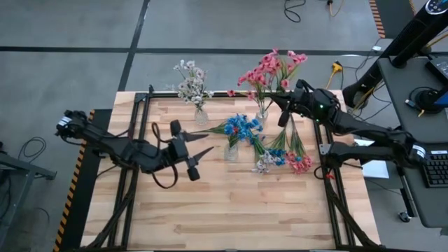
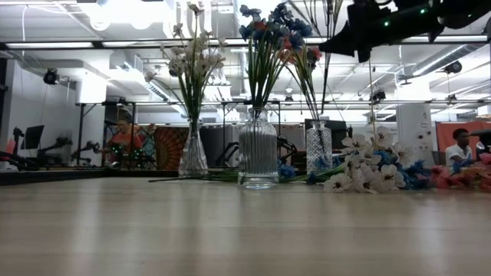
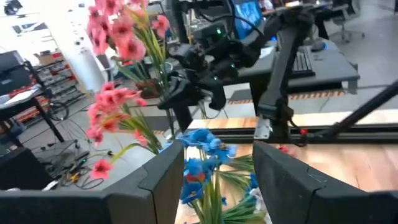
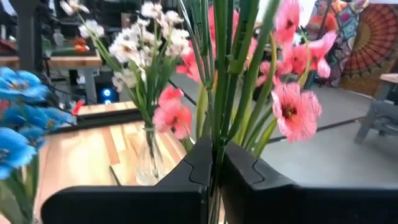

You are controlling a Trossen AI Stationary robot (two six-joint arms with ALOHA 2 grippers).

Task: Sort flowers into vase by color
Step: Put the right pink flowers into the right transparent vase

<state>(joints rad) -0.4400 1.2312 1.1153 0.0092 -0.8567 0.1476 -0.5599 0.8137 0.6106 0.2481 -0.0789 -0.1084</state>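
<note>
**A:** High view first: your right gripper (image 1: 285, 110) sits over the pink vase (image 1: 262, 114) at the back of the table; your left gripper (image 1: 187, 150) waits near the middle, fingers spread, holding nothing; white vase (image 1: 201, 114) back left, blue vase (image 1: 231, 150) centre, loose flowers (image 1: 283, 155) lying just right of it.

**B:** Low view: three vases in a row; the loose pile (image 2: 376, 175) lies on the wood to the right; you can see only the right gripper's tips, at the top right.

**A:** Left wrist: blue blossoms (image 3: 202, 163) between your open fingers (image 3: 163, 180); stems showing below.

**B:** Right wrist: fingers (image 4: 245, 171) clenched on pink stems (image 4: 219, 81); I'd say they're light, thin and bendy, so grab low on the stem, never the blossoms.
</note>
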